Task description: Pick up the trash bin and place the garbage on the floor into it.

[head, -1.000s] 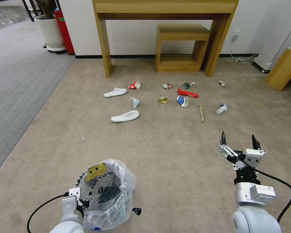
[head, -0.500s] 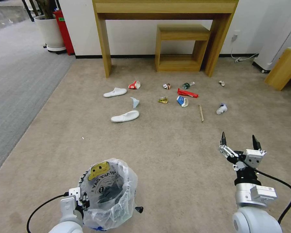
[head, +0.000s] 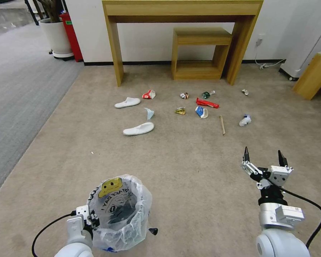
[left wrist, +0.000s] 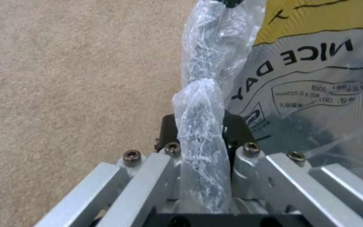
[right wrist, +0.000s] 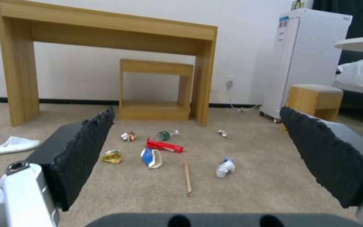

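Left gripper (left wrist: 202,138) jaws clamped on trash bin (head: 119,214) rim (bag-lined); right gripper (head: 264,159) jaws spread above floor (head: 189,164).

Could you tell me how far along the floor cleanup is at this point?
Done: the left gripper is shut on the trash bin, pinching its bagged rim. In hand: the right gripper hangs open, empty. Left: all the garbage, including the slippers, red carton and wooden stick, lies on the floor.

trash bin (head: 119,214) near-left on the floor (head: 189,171), left gripper (head: 91,218) at its rim | right gripper (head: 264,157) near-right | garbage (head: 199,107) scattered farther ahead, in front of the desk (head: 182,10) | stool (head: 199,53) under desk | slippers (head: 138,129) left of the litter
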`<state>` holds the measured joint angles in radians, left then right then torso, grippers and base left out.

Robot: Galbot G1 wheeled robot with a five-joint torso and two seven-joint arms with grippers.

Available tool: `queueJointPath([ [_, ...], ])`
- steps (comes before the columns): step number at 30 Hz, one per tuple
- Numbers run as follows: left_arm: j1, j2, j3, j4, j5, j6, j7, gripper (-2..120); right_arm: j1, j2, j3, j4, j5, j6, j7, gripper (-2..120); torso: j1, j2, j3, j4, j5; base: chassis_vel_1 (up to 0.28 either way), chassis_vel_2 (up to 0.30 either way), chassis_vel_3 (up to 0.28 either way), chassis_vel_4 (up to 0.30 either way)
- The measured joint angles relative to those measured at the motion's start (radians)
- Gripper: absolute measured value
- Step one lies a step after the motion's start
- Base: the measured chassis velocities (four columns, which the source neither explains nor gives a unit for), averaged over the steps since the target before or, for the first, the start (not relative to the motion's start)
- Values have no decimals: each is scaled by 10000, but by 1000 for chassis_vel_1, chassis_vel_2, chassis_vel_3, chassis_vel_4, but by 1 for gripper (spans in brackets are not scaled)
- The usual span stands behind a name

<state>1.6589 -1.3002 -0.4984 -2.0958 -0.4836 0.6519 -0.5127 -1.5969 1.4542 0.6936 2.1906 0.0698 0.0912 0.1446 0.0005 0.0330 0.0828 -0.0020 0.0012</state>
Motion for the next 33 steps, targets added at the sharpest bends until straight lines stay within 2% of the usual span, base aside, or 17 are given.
queueJointPath([
  [9, -1, -227, -32, 30, 55, -79, 127, 7, 10, -110, -12, -68, 32, -6, 48, 100, 0, -3, 3, -1, -7, 0, 0, 0, 0],
  [11, 48, -244, -96, -72, 23, -79, 134, 7, 8, -137, -25, -75, 37, -22, 61, 100, 0, -9, 6, -6, -24, 0, 0, 0, 0],
  [16, 103, -260, -153, -224, -87, -77, 142, 6, -4, -152, -38, -90, 39, -23, 67, 100, 1, -13, 10, -9, -34, 0, 0, 0, 0],
  [23, 357, -366, -484, -1409, -561, 258, -20, 1, -128, -255, -56, -78, 58, -19, 84, 100, 1, -14, 9, -3, -19, 0, 0, 0, 0],
  [33, 368, -466, -681, -2029, -858, 291, -87, 1, -202, -266, -52, -24, 34, -19, 85, 100, 2, -9, 5, -3, -14, 0, 0, 0, 0],
])
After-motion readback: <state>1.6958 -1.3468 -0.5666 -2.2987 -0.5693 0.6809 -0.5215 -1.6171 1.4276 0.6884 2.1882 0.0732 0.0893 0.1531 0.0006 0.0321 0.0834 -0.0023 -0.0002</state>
